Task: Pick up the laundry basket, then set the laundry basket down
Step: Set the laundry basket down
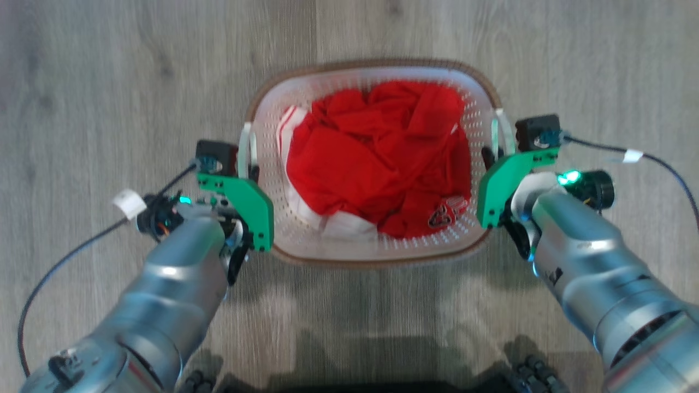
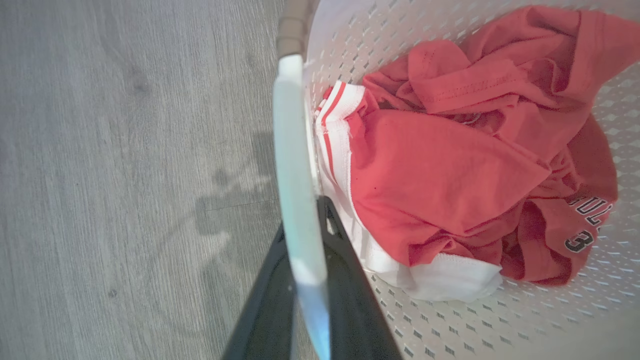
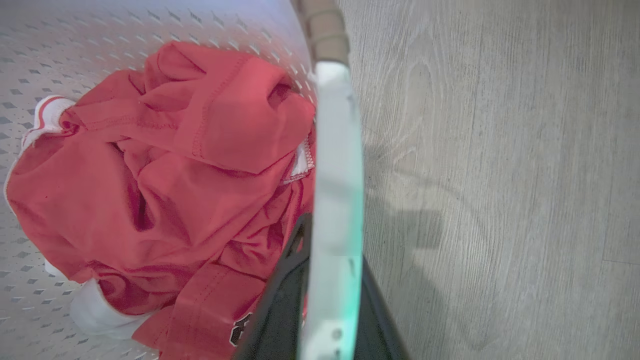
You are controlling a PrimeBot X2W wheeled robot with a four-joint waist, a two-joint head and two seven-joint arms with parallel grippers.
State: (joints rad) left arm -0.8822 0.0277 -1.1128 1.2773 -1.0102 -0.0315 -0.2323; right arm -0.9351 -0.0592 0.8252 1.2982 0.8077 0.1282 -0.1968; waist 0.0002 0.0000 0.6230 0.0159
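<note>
Left tool [image 1: 253, 170], right tool [image 1: 487, 157] grip laundry basket [image 1: 371, 250] sides.

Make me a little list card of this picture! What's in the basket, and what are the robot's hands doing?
Thing held: laundry basket, white with holes, brown rim
Inside: red clothes with some white parts
Left gripper: shut on the left handle, one finger on each side
Right gripper: shut on the right handle, the same way
Underneath: grey wooden floor
Lifted or on the floor: cannot tell
</note>
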